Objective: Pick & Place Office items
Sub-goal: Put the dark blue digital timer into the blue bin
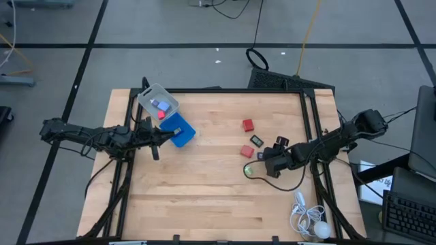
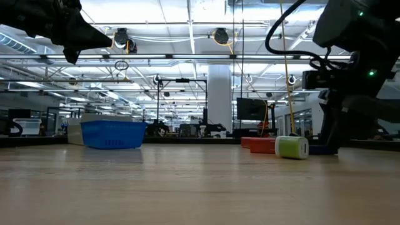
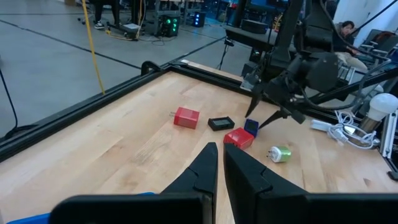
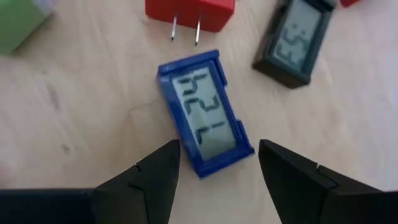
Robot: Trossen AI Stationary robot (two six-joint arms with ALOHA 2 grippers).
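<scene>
Table [image 1: 204, 197]: wooden, both arms over it
Blue tray [image 1: 181, 131]: beside left gripper [image 1: 156, 144], fingers pinched together
Right gripper [image 4: 217, 171]: jaws parted, hovering over blue display piece [image 4: 204, 115]
Red plug [image 4: 189, 11]: just beyond it

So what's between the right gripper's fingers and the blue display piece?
Only bare wood, seen in the right wrist view: the open right gripper hovers over the blue display piece.

Blue display piece [image 4: 205, 112] shows digits, seemingly "124" turned sideways; dark display piece [image 4: 295, 40] digits unreadable.
</scene>
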